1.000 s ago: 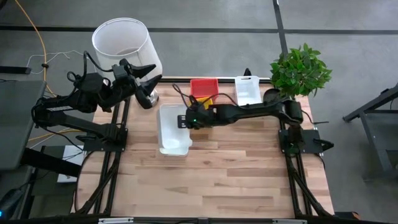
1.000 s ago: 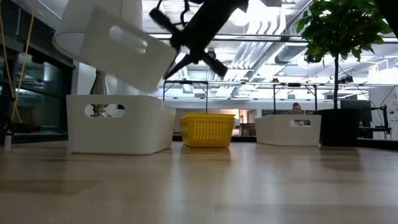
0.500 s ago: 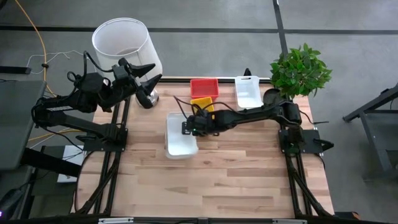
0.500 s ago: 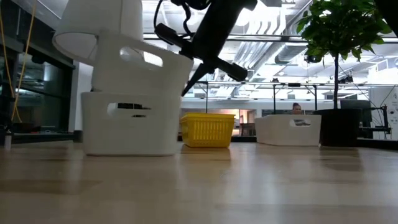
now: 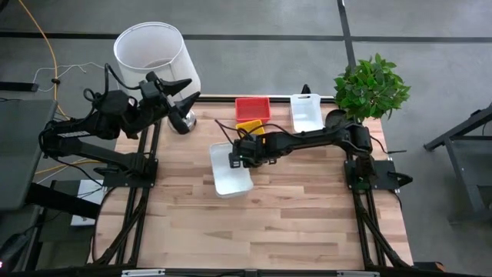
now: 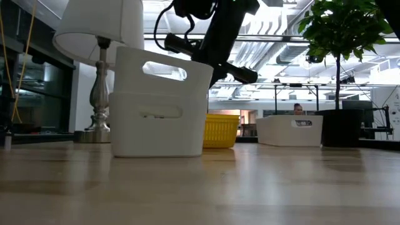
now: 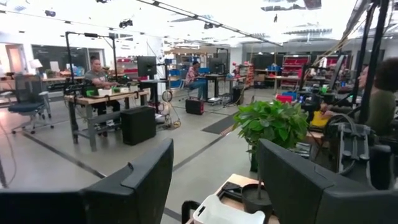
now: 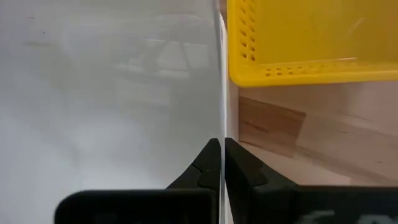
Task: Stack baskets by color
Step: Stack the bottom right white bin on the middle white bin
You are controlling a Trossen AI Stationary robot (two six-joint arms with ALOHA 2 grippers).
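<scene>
Two white baskets stand nested mid-table. The upper one [image 6: 164,75] sits slightly tilted inside the lower one [image 6: 159,128], whose bottom rests on the table; seen from above they form one stack [image 5: 229,173]. My right gripper [image 5: 240,154] is shut on the upper basket. A red basket [image 5: 252,107] and a yellow basket [image 5: 246,126] sit just beyond, and another white basket [image 5: 306,112] lies at the far right. My left gripper [image 5: 183,96] hangs open, raised over the far left corner, next to the lamp shade. My right gripper pinches the upper white basket's right-hand wall [image 8: 219,99] at its rim, toward the basket's far end, one finger inside and one outside. The fingers [image 8: 239,171] slant down from the table's right side. The basket sits inside the lower white basket, slightly tilted.
A white lamp [image 5: 150,52] stands at the far left corner and a potted plant [image 5: 371,85] at the far right corner. The yellow basket [image 8: 311,43] lies close beside the held one. Bare wood [image 5: 269,223] spreads over the near half of the table.
My right gripper has gone down and toward the table's right and near edges, tipping further downward. The white basket it holds, tilted in the air before, has sunk into the lower white basket, and the nested pair has slid along the table to the right.
</scene>
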